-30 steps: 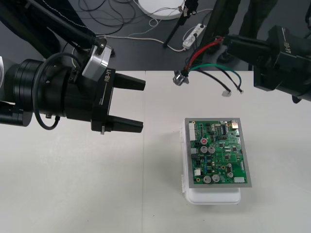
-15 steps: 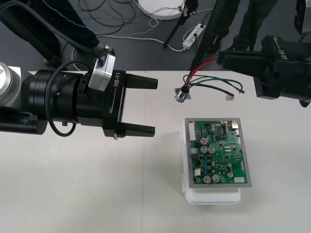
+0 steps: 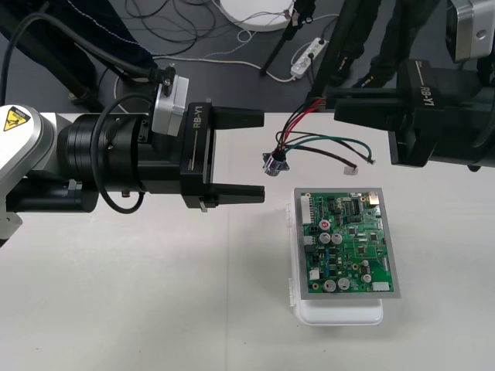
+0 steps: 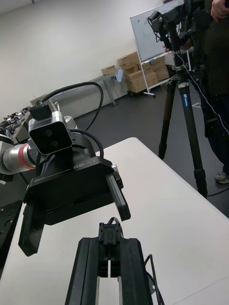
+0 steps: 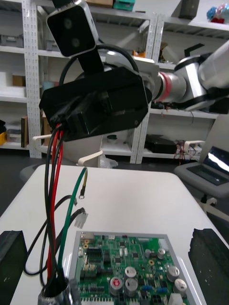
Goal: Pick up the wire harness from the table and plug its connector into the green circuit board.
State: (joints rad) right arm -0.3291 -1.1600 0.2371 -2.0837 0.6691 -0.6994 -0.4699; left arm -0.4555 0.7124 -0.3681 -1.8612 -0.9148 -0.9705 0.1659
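Over the desk (image 3: 116, 294): handover
Right hand (image 3: 331, 102) gripped the harness (image 3: 325, 139), likely offering its socket (image 3: 274, 164) to the wide-open left hand (image 3: 261, 154).

I see my left gripper (image 3: 261, 154) black with white RB-Y1 lettering, a silver camera (image 3: 165, 108) at its 11 o'clock, a looped black cable (image 3: 106, 199), and a yellow warning sticker (image 3: 15, 118) at 9 o'clock.

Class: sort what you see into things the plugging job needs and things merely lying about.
Job: wire harness, clamped by the right gripper; green circuit board; white base; left gripper, jaws open.
Lying about: power strip; white round object on the floor.
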